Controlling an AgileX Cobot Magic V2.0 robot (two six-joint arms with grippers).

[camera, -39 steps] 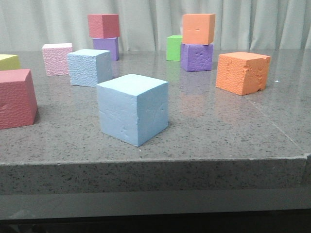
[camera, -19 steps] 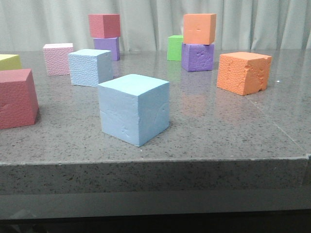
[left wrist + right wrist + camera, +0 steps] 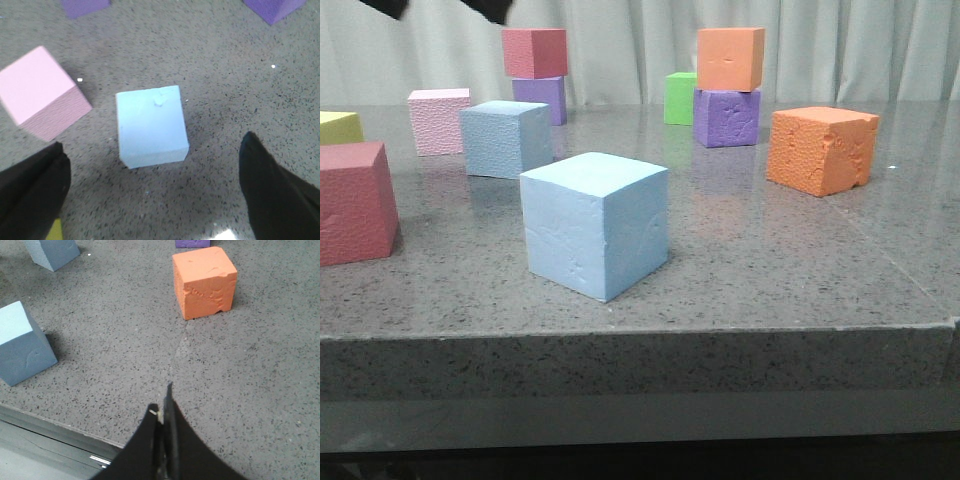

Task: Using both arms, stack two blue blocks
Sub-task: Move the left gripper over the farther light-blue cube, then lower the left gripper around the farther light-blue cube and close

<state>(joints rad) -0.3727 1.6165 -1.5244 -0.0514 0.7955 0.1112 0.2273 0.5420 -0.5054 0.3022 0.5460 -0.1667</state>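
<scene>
Blue blocks (image 3: 595, 222) apart; left gripper (image 3: 150, 195) spread wide, right gripper (image 3: 162, 412) clenched.

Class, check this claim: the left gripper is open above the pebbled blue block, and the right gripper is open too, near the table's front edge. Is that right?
One part is wrong. The right gripper is shut, its fingers pressed together, as the right wrist view shows. The left gripper is indeed open above the pebbled blue block.
</scene>
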